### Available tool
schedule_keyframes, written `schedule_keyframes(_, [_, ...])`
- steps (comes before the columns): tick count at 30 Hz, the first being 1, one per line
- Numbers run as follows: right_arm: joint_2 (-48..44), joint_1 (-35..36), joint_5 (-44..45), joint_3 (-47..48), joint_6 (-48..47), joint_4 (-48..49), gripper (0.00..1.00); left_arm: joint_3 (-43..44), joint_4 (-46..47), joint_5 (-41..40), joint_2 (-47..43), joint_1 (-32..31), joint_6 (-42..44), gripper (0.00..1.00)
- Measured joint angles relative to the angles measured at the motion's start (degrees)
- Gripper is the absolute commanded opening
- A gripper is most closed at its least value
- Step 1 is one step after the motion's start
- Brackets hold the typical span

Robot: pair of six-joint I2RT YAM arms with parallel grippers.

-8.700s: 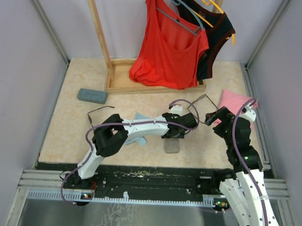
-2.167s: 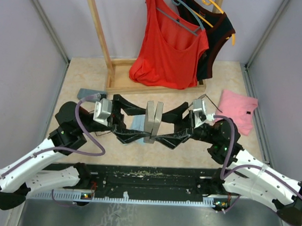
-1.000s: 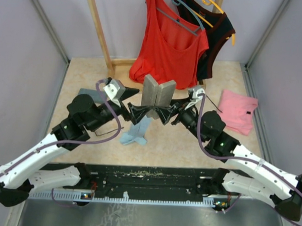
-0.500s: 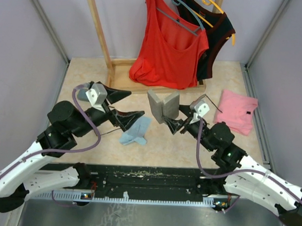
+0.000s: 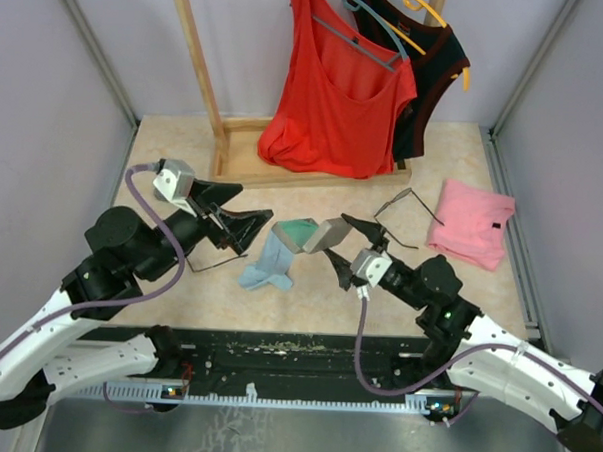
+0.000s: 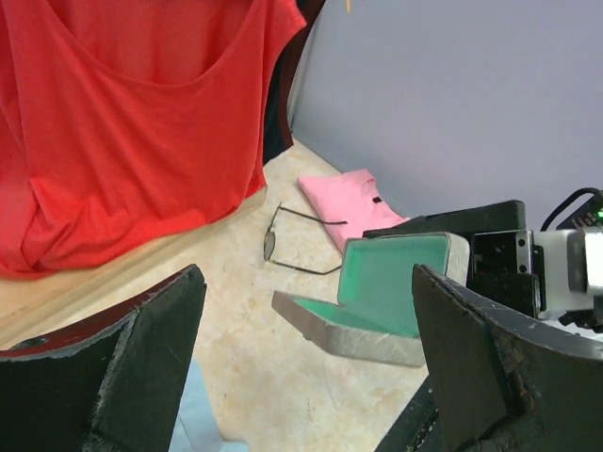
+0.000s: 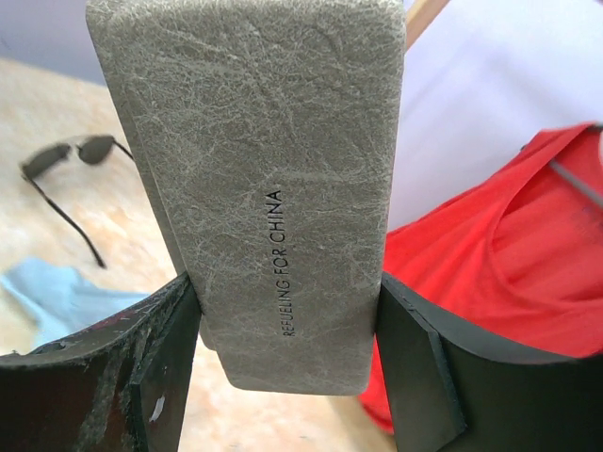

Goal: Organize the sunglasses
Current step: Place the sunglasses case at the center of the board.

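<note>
My right gripper (image 5: 346, 248) is shut on one end of a grey glasses case (image 5: 314, 235), held open above the table middle with its green lining showing. In the right wrist view the case (image 7: 264, 188) fills the gap between my fingers (image 7: 160, 367). My left gripper (image 5: 232, 211) hangs open and empty to the case's left; its view shows the open case (image 6: 377, 301) ahead. One pair of sunglasses (image 5: 402, 215) lies beside the pink cloth, also in the left wrist view (image 6: 297, 240). Another pair of sunglasses (image 5: 210, 262) lies partly under my left gripper and shows in the right wrist view (image 7: 66, 160).
A light blue wiping cloth (image 5: 270, 265) lies crumpled under the case. A pink cloth (image 5: 474, 219) sits at the right. A wooden rack base (image 5: 314, 174) with a red top (image 5: 337, 97) and a black top on hangers stands at the back.
My left gripper has let go of the case and drawn back to the left. My right gripper now holds the case up, tipped sideways and wider open.
</note>
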Motion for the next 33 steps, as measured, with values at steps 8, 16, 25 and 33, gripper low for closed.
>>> schedule_keyframes(8, [5.86, 0.00, 1.51, 0.55, -23.67, -7.41, 0.00, -0.09, -2.40, 1.09, 3.56, 0.00, -3.06, 0.95])
schedule_keyframes(16, [7.06, 0.00, 3.06, 1.36, -33.92, -12.46, 0.00, 1.33, -2.56, 9.22, 11.23, 0.00, -3.48, 0.80])
schedule_keyframes(25, [9.27, 0.02, 3.15, 4.28, -38.86, -15.28, 0.00, 2.82, -7.50, 16.41, 21.94, 0.00, -2.47, 0.70])
schedule_keyframes(33, [10.45, 0.13, 3.19, 4.28, -39.47, -16.59, 0.00, 4.50, -9.33, 19.32, 24.37, 0.00, -0.66, 0.47])
